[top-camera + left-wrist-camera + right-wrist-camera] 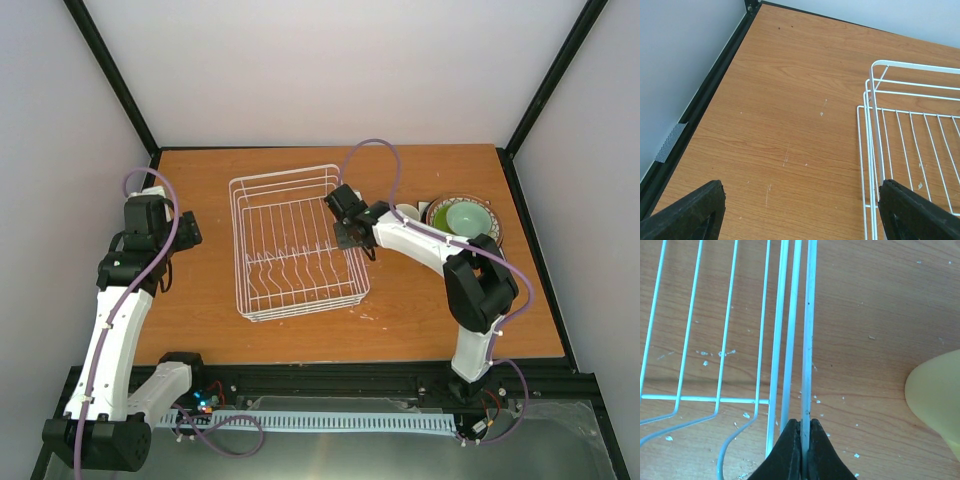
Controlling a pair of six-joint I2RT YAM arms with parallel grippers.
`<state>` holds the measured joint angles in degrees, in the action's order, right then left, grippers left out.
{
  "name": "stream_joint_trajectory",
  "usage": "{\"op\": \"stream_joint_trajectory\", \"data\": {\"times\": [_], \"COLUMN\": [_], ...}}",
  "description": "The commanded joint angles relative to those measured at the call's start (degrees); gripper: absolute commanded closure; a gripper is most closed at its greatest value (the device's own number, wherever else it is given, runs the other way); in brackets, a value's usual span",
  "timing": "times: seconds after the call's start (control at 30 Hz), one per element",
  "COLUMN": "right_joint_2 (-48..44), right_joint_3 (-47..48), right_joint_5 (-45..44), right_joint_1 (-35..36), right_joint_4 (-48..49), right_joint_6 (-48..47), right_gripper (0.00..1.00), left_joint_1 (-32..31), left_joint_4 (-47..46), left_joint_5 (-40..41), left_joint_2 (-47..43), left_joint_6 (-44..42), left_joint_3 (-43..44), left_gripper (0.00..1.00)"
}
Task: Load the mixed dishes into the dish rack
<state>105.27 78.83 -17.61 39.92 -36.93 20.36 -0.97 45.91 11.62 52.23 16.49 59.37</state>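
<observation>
**Right arm.** Your right gripper (pixel 801 429) is clenched on a thin white rim wire of the dish rack (pixel 297 245), a rectangular wire basket on the wood-grain table (pixel 430 310).

**Left arm.** Your left gripper (pixel 801 205) stands released, its blunt black fingers wide apart beside the rack's left wall.

**Dishes.** The pale mint bowl (pixel 468 216) nests on stacked round plates (pixel 497 225) right of the rack. The smooth yellow cup (pixel 936 392) stands near the clamped wire.

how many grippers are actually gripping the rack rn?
1. The right gripper is shut on the dish rack's right-side rim wire. The left gripper is open, off the rack's left side, holding nothing.
</observation>
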Motion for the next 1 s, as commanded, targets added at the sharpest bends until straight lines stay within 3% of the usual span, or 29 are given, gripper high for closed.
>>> {"op": "stream_joint_trajectory", "data": {"times": [0.0,0.23,0.73,0.97], "right_joint_2": [0.0,-0.7,-1.1,-0.3], "right_joint_3": [0.7,-0.7,-2.8,-3.3], "right_joint_5": [0.5,2.6,-3.7,-5.2], "right_joint_1": [0.5,0.6,0.6,0.6], "right_joint_4": [-6.4,-6.0,-7.9,-7.0], "right_joint_6": [-4.5,-1.7,11.8,11.8], "right_gripper": [0.97,0.97,0.97,0.97], "left_joint_1": [0.2,0.2,0.2,0.2], "left_joint_4": [-0.5,-0.7,-1.2,-1.4], "left_joint_5": [1.0,0.7,-0.2,-0.7], "left_joint_2": [-0.3,0.1,0.5,0.6], "left_joint_6": [-0.8,-0.8,-1.3,-1.4], "left_joint_3": [0.5,0.6,0.8,0.8], "left_gripper": [0.16,0.16,0.16,0.16]}}
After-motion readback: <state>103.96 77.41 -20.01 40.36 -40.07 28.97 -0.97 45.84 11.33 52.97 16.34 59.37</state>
